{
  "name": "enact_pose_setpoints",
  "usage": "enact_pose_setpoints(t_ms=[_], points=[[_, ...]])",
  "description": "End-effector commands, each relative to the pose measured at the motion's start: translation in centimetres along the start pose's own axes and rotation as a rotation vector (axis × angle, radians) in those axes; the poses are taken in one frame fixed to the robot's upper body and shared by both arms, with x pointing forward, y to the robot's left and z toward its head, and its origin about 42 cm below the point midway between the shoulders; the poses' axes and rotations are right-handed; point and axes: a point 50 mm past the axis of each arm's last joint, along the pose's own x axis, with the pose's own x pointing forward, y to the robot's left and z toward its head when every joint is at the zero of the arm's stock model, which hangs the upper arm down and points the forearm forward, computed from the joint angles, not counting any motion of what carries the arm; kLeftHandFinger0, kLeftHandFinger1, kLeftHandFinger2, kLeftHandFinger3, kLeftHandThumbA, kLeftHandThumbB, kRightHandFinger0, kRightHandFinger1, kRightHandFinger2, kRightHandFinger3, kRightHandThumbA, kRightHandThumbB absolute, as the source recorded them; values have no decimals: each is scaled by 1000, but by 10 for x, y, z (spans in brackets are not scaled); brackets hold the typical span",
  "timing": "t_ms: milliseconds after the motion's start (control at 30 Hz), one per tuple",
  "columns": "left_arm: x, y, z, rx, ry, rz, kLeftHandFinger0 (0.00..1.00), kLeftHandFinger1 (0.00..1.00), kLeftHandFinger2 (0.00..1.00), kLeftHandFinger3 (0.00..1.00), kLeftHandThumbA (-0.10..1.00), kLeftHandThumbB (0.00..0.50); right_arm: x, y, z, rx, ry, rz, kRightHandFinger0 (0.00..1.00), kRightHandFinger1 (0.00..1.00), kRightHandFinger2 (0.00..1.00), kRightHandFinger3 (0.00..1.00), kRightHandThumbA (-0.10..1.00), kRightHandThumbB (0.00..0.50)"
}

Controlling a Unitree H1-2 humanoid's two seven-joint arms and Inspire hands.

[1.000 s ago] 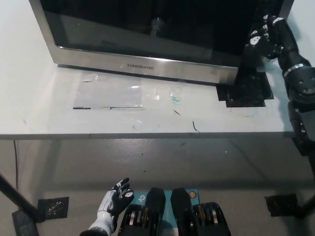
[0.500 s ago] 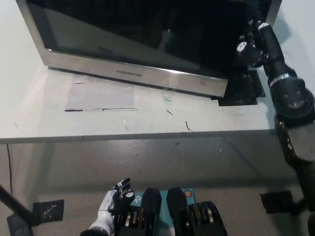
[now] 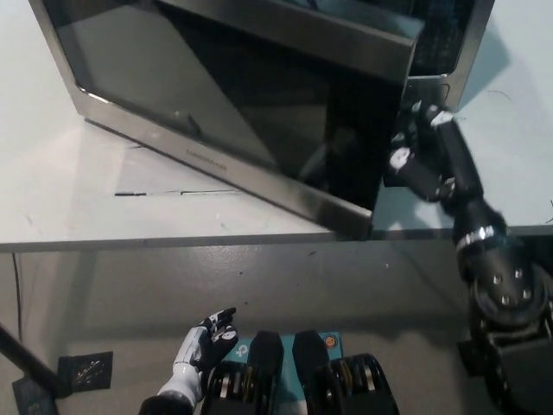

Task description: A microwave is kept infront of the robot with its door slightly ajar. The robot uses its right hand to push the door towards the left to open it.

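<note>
The microwave (image 3: 449, 52) stands at the back of the white table (image 3: 69, 225). Its stainless-framed dark glass door (image 3: 225, 112) is swung well out, its free end reaching the table's front edge. My black right hand (image 3: 419, 156) is behind that free end, against the door's inner side, fingers curled loosely with nothing held. The oven's control panel shows above the hand. My white left hand (image 3: 203, 346) rests low at the lower left, below the table, fingers apart and empty.
A black tape line (image 3: 173, 192) marks the table in front of the door. The grey floor (image 3: 285, 285) lies beyond the table's front edge, with a black marker plate (image 3: 86, 367) at the lower left.
The door has swung far out toward the left and front. My right hand has followed its free end, moving toward the table's edge. The left hand has stayed put.
</note>
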Motion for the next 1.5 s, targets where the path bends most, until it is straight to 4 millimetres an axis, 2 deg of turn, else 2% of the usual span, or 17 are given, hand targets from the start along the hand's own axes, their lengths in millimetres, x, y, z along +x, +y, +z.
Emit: enact_pose_setpoints(t_ms=[0, 133, 433, 633, 667, 800, 933, 1067, 1100, 1133, 1200, 1267, 1300, 1333, 1400, 1433, 1467], points=[[7, -2, 15, 12, -39, -15, 940, 932, 934, 820, 209, 250, -3, 26, 36, 102, -118, 128, 272, 310, 399, 540, 101, 179], [7, -2, 15, 6, -44, -18, 936, 907, 906, 781, 188, 250, -27, 35, 36, 150, -135, 157, 318, 355, 460, 598, 71, 141], [8, -2, 16, 17, -44, -25, 952, 949, 951, 847, 207, 242, -60, 59, 36, 235, -118, 187, 333, 352, 412, 579, 32, 149], [10, -7, 18, 12, -48, -34, 910, 899, 910, 809, 195, 218, -70, 70, 32, 265, -108, 209, 316, 365, 436, 586, 92, 142], [10, -7, 18, 6, -56, -40, 892, 886, 902, 799, 186, 212, -78, 85, 33, 296, -103, 246, 296, 348, 435, 574, 111, 146], [11, -8, 20, 13, -39, -30, 868, 886, 910, 808, 181, 202, -83, 99, 37, 331, -107, 276, 254, 301, 387, 543, 130, 163], [12, -8, 20, -7, -43, -36, 926, 934, 947, 804, 115, 194, -89, 117, 42, 340, -118, 325, 212, 287, 374, 529, 203, 179], [13, -8, 22, -27, -47, -54, 961, 974, 986, 824, 94, 151, -93, 129, 46, 352, -120, 361, 204, 280, 364, 521, 206, 182], [14, -8, 21, -32, -43, -49, 933, 957, 981, 839, 95, 76, -96, 137, 49, 355, -125, 393, 201, 268, 357, 529, 180, 169], [14, -9, 21, -33, -52, -44, 895, 920, 924, 753, 81, 72, -98, 141, 49, 372, -114, 409, 194, 255, 352, 538, 149, 163], [15, -9, 21, -23, -19, -23, 759, 757, 764, 690, 108, 96, -99, 145, 51, 332, -122, 415, 183, 237, 335, 537, 167, 172], [15, -10, 23, 57, -29, -27, 780, 800, 854, 858, 233, 34, -103, 150, 52, 324, -119, 441, 217, 268, 359, 534, 170, 172], [15, -11, 25, 178, -19, -38, 746, 797, 882, 941, 352, 13, -104, 152, 52, 324, -119, 448, 214, 270, 358, 526, 151, 177], [16, -11, 26, 276, -20, -47, 791, 846, 944, 984, 438, 1, -105, 154, 53, 324, -121, 456, 211, 270, 358, 523, 131, 168], [20, -13, 29, 446, -67, -79, 868, 902, 985, 1000, 350, 11, -107, 158, 53, 316, -126, 476, 210, 271, 364, 527, 117, 167], [25, -13, 30, 557, -4, -84, 957, 993, 1000, 1000, 321, 40, -107, 160, 54, 305, -128, 489, 199, 263, 358, 525, 135, 168], [33, -14, 29, 614, 6, -108, 1000, 1000, 1000, 1000, 227, 87, -108, 163, 55, 290, -119, 500, 187, 262, 358, 527, 164, 172]])
